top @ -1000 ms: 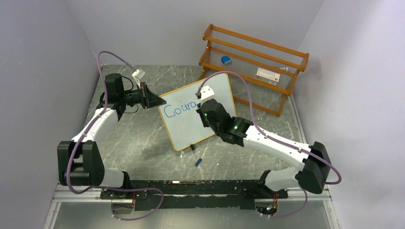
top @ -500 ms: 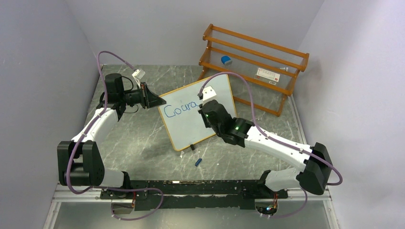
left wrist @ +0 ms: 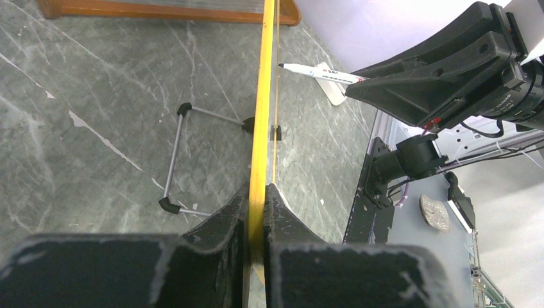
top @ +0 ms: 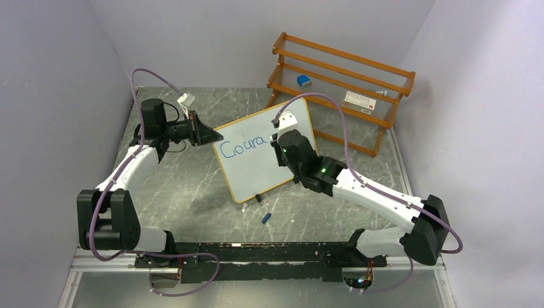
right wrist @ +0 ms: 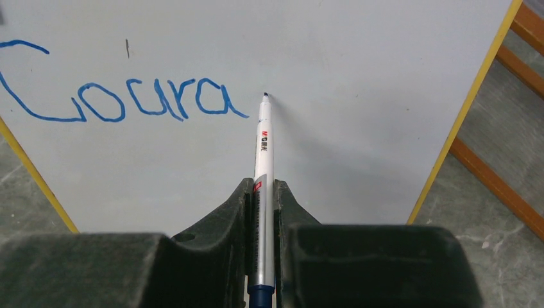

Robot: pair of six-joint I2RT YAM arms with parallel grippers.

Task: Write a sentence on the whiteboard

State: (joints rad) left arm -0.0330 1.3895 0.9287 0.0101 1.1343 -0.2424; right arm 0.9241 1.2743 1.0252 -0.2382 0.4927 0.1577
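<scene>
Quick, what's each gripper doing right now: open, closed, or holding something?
The left gripper is closed on the whiteboard edge.
The right gripper is closed on the marker.

- Of the sentence (right wrist: 128,102), "Coura" is written in blue strokes on the whiteboard (right wrist: 359,77), ahead of the right hand (right wrist: 262,189) and to its left.
- Red print with "M" and "G" is seen on the white barrel of the marker (right wrist: 263,147) pinched in that hand, just past its fingertips. The characters after them are too small to be read.
- A white label (top: 358,100) with a red mark is seen on the rack (top: 398,80), well beyond the hand. Its text cannot be read.
</scene>
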